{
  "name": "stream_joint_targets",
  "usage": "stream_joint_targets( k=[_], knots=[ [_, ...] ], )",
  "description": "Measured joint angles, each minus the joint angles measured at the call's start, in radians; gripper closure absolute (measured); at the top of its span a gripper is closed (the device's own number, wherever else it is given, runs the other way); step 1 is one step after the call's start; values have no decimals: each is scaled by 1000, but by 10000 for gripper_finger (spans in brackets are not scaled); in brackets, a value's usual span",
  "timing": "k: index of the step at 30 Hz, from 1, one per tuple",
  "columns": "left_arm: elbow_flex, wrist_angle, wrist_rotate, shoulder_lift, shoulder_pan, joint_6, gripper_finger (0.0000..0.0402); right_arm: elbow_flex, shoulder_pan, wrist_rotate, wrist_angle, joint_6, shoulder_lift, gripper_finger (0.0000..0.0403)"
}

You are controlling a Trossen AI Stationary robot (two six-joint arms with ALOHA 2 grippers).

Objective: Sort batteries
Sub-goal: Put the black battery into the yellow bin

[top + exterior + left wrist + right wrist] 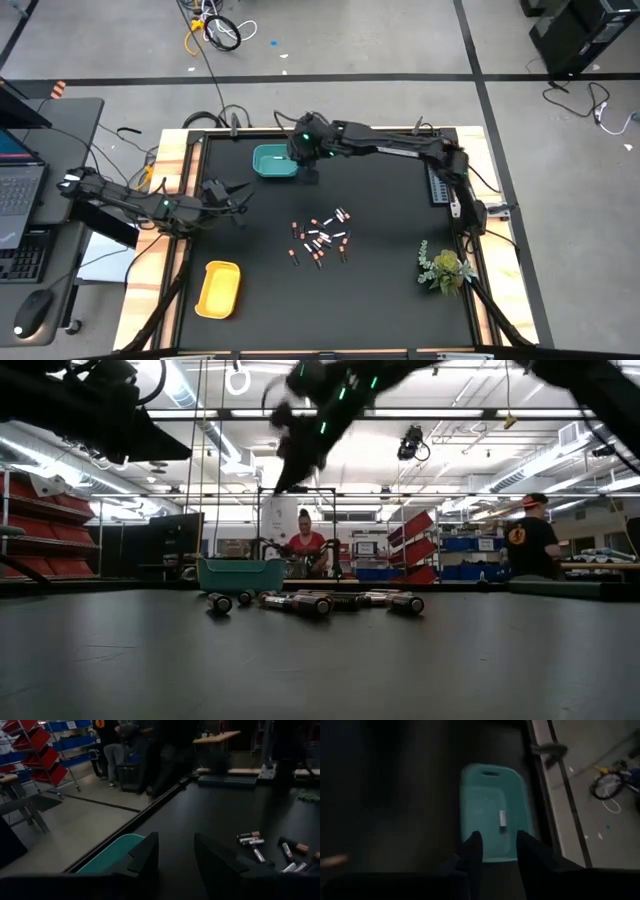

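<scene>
Several small batteries lie scattered on the black table's middle, some whitish, some red and dark; the low view shows them lying on their sides. A teal bin stands at the far edge with one whitish battery lying on its floor. A yellow bin sits near the front left. My right gripper hovers open above the teal bin's near rim, nothing between its fingers. My left gripper stands open at the table's left, pointing level toward the batteries, holding nothing.
A small green plant stands at the right front. A grey ribbed strip lies along the right edge. A laptop sits on a side desk left of the table. People stand in the room beyond.
</scene>
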Motion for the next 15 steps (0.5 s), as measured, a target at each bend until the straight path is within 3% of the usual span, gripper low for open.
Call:
stream_joint_targets(
  k=[6,15],
  knots=[
    [0,83,1,41,0,-28,259,-265,171,157,42,60,-236,300],
    [0,238,86,108,1,-6,259,-810,377,228,392,361,-503,301]
  ],
)
